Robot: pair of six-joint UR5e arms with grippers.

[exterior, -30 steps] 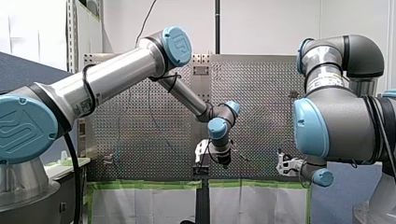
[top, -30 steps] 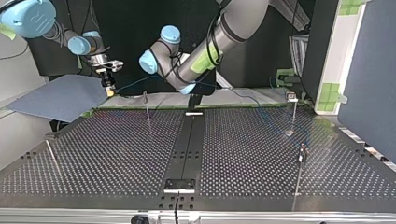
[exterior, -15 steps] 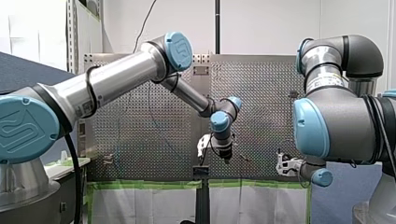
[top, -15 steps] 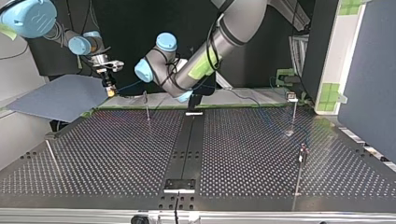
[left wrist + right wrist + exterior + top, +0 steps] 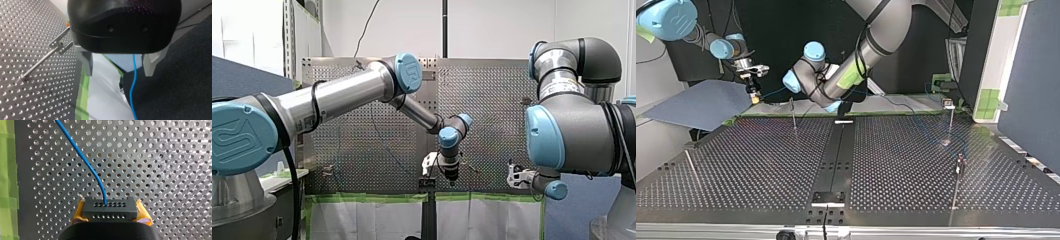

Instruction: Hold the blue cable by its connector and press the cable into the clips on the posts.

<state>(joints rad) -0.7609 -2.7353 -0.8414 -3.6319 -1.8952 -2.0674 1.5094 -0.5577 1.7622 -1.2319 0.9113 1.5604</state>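
**Limp cable, taken at its rigid end**

The thin blue cable (image 5: pixel 82 155) was judged light and limp, best taken by its rigid black connector block (image 5: pixel 109 206), on which the right tool (image 5: pixel 110 215) was clamped by its yellow pads (image 5: pixel 78 213). The left tool (image 5: pixel 118 66) was spread apart astride the cable, which was not gripped there, beside a slim clip-topped metal post (image 5: pixel 59 45) on the perforated tabletop (image 5: pixel 15 30).

place: robotics lab | evidence: perforated table (image 5: pixel 761 165), my left arm (image 5: pixel 337 95), my right arm (image 5: pixel 572 130), green tape (image 5: pixel 362 198)
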